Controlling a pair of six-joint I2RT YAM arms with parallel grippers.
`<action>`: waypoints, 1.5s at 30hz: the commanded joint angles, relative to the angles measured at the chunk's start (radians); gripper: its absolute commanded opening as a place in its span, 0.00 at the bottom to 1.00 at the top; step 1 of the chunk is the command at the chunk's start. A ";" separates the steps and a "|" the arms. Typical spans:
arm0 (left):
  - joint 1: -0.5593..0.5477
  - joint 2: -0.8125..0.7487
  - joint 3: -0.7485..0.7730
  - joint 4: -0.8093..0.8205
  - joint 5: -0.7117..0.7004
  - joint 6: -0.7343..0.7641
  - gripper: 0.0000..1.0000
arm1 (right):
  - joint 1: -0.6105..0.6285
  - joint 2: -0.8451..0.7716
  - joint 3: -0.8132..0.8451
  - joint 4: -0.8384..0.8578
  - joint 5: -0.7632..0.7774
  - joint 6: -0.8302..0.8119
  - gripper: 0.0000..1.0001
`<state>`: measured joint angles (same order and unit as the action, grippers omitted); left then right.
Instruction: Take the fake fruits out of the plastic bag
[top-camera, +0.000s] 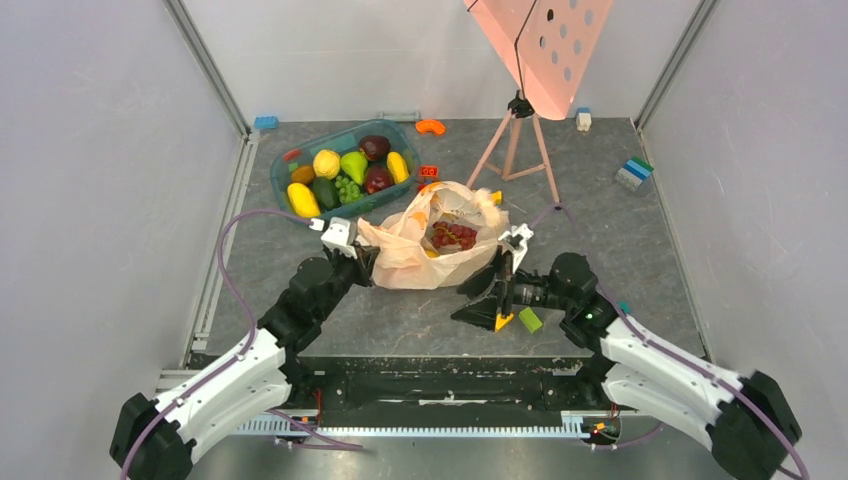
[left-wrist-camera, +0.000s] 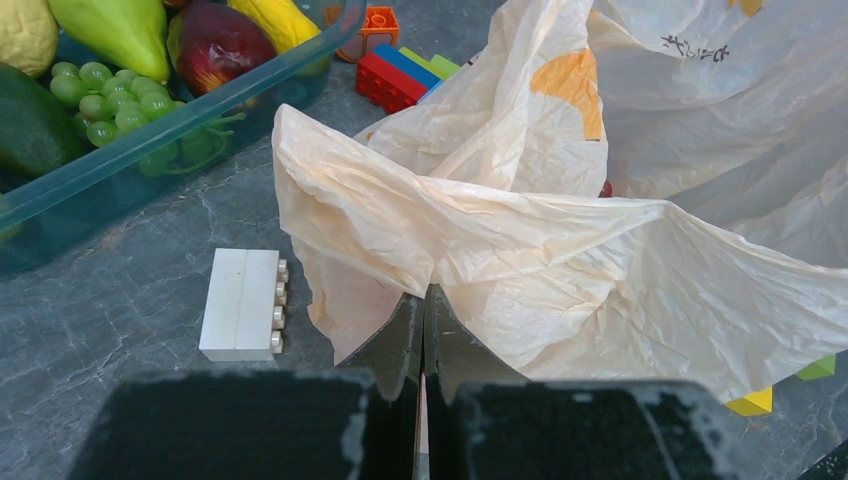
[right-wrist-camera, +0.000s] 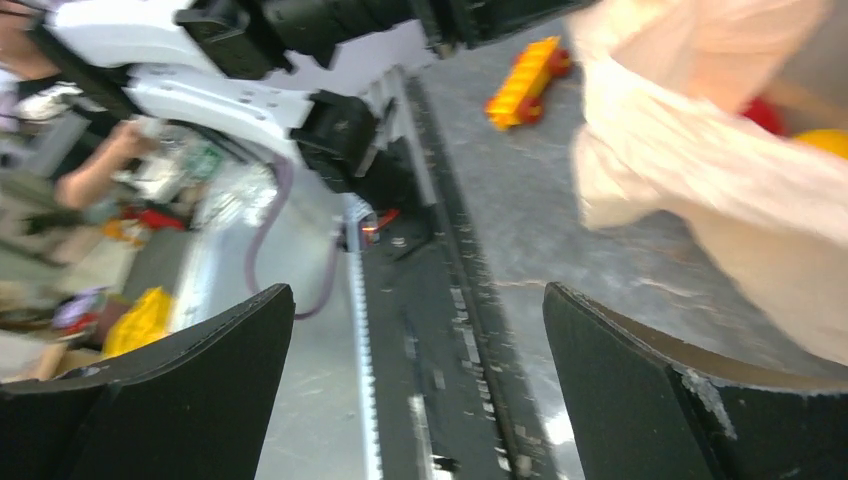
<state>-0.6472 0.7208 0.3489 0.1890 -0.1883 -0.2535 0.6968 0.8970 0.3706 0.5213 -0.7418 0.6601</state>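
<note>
step: bag mouth held, fruit inside | left gripper (left-wrist-camera: 424, 300) pinched shut on plastic bag (top-camera: 415, 250) edge, bag just beside tub (top-camera: 276, 178) | right gripper (right-wrist-camera: 416, 295) spread wide, empty | next: right reaches in for grape bunch (top-camera: 453, 236)

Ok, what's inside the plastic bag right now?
Through the open mouth of the plastic bag, the top view shows a reddish-purple grape bunch and a yellow sliver beside it. Anything lower or off to the sides is hidden by the crumpled film.

Thin, crinkled plastic bag (left-wrist-camera: 520, 230) — glossy fake fruits (left-wrist-camera: 215, 45) — translucent teal tub (left-wrist-camera: 150, 150), matt grey table (left-wrist-camera: 120, 290).
</note>
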 joint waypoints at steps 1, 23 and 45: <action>-0.002 -0.035 0.039 0.020 -0.033 -0.041 0.02 | 0.001 -0.182 0.064 -0.437 0.282 -0.318 0.98; -0.003 -0.064 0.093 -0.087 0.094 -0.062 0.02 | 0.052 0.199 0.803 -0.823 0.457 -0.486 0.71; -0.003 -0.637 -0.108 -0.384 0.191 -0.234 0.02 | -0.003 0.031 -0.041 -0.478 0.844 -0.519 0.54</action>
<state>-0.6483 0.1230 0.2779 -0.1658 0.0254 -0.4179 0.6994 0.9737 0.4232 -0.1493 0.1318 0.1036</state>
